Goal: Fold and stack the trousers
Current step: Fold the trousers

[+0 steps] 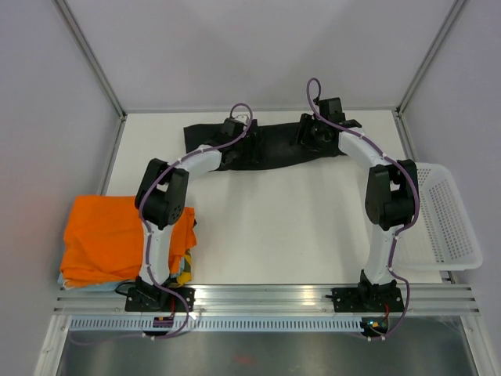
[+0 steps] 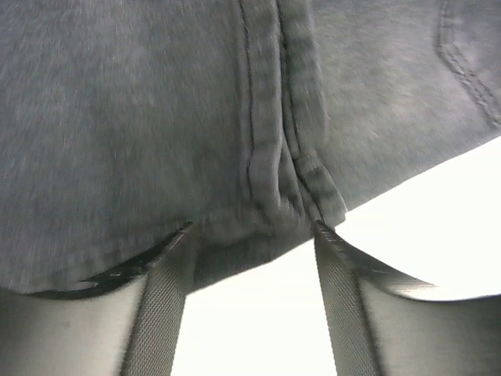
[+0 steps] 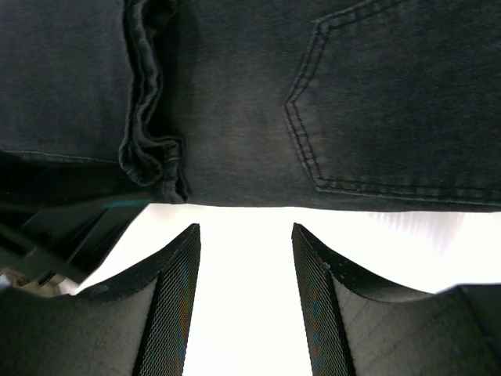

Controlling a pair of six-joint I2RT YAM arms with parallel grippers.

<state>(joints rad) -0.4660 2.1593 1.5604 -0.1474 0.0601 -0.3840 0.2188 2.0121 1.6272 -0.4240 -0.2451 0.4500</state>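
Item: white flat bench (image 1: 274, 227) enclosed by pale walls, with both arm bases bolted at its near edge. Item: black, long-legged denim trousers (image 1: 270, 149), laid flat in a long band running left to right across the far part of the bench, close to the back wall. Item: bright orange folded garment (image 1: 102, 235), resting on the near left edge of the bench beside the left arm's base, well apart from the trousers; edges of pale blue and yellow cloth (image 1: 184, 270) show beneath it. Item: white perforated plastic basket (image 1: 450, 219), set off the right side of the bench. Item: left tool (image 1: 235, 129), lowered onto the left half of the trousers; in the wrist view its fingers stand spread apart (image 2: 254, 231), released, their tips at the near hem of the fabric (image 2: 156, 117) with a puckered double seam (image 2: 274, 117) running between them. Item: right tool (image 1: 313, 131), over the right half of the trousers; its fingers are likewise parted (image 3: 245, 229), gripping nothing, with bare bench between them and the cloth edge (image 3: 376, 94) just beyond the tips. Item: stitched back pocket outline (image 3: 313, 133), seen beside a rumpled seam.
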